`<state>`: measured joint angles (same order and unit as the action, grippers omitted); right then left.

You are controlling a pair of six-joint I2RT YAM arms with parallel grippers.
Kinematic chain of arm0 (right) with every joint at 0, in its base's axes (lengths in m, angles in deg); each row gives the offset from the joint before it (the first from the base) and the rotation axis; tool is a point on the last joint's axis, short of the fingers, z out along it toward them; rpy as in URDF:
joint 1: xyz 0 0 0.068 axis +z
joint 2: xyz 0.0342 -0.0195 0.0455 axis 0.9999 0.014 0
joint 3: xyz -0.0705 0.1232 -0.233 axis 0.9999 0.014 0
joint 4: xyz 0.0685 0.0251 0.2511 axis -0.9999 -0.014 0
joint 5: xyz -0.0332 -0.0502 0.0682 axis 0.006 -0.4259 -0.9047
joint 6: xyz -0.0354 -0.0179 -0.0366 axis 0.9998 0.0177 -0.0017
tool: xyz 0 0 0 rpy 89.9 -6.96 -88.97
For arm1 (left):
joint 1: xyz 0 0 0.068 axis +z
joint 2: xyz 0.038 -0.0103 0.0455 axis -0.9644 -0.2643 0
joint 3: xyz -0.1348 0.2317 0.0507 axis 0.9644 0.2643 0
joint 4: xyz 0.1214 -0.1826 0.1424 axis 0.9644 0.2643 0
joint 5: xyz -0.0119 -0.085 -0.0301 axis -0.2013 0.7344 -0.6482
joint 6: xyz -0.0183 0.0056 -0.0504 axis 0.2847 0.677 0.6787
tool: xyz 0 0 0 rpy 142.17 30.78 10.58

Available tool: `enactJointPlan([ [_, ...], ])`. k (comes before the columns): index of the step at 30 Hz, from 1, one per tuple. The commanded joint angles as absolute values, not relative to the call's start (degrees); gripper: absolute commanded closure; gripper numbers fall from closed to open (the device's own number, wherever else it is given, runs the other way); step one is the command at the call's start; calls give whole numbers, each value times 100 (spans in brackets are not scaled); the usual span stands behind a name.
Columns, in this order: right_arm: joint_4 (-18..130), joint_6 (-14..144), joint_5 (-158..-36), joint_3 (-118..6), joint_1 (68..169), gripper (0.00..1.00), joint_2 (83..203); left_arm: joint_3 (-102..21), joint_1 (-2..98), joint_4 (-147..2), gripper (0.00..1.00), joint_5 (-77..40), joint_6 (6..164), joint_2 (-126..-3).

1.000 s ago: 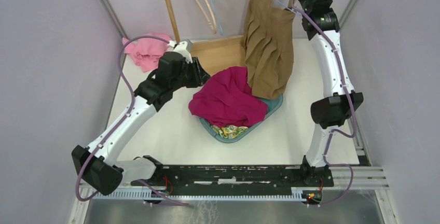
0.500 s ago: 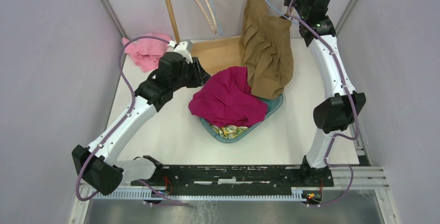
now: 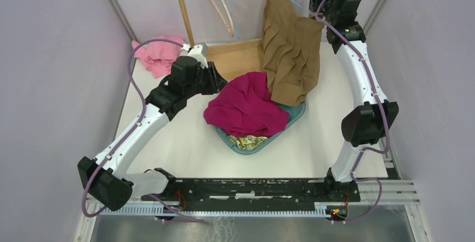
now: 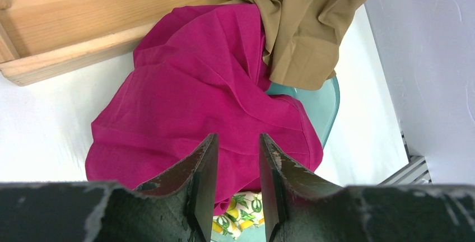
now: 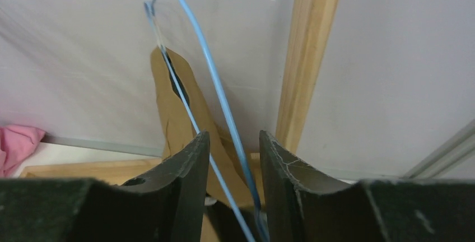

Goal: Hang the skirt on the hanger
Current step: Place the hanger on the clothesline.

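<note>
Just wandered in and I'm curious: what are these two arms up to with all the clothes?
The right gripper is raised at the back, jaws slightly apart around a blue wire hanger that the tan skirt hangs from. The left gripper hovers open and empty over a magenta garment heaped in a teal basket.

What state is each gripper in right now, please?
Left gripper: open, empty, above the magenta cloth.
Right gripper: open, the blue hanger wire running unclamped between its fingers.
</note>
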<state>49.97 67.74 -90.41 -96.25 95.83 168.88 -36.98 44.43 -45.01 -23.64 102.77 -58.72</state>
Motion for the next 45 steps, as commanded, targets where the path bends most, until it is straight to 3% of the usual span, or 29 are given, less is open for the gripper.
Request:
enactJointPlan([
  [1, 4535, 6490, -8949, -9338, 9438, 54, 16421, -3689, 4462, -4707, 61, -2276, 10368, -5794],
  [4, 4341, 6362, -8990, -9253, 9347, 42, 16186, -3664, 4469, -4673, 61, -2314, 10368, -5738],
  [14, 3856, 6110, -9152, -9076, 9205, 30, 15446, -3645, 4464, -4555, 61, -2387, 10390, -5583],
  [21, 3346, 6137, -8823, -8606, 9081, 15, 14621, -3701, 4453, -4429, 61, -2454, 10351, -5550],
  [24, 3206, 6068, -8885, -7950, 9072, 16, 14087, -3675, 4457, -4428, 59, -2475, 10358, -5507],
  [26, 3147, 5983, -8987, -7484, 9070, 18, 13677, -3651, 4456, -4431, 53, -2490, 10385, -5496],
  [32, 3411, 5465, -10067, -6006, 9084, 37, 12756, -3607, 4457, -4375, 38, -2524, 10404, -5441],
  [33, 3660, 5283, -10113, -5684, 9104, 40, 12648, -3582, 4458, -4361, 30, -2560, 10404, -5421],
  [35, 4206, 5021, -10259, -5078, 9191, 41, 12544, -3525, 4457, -4371, 27, -2565, 10424, -5376],
  [37, 4425, 4946, -10246, -4821, 9372, 43, 12683, -3481, 4457, -4367, 22, -2565, 10450, -5336],
  [38, 4488, 4990, -10212, -4784, 9503, 44, 12807, -3450, 4461, -4369, 2, -2570, 10462, -5312],
  [45, 4492, 5633, -9539, -5496, 10212, 44, 14541, -3269, 4458, -4455, 1, -2555, 10543, -5220],
])
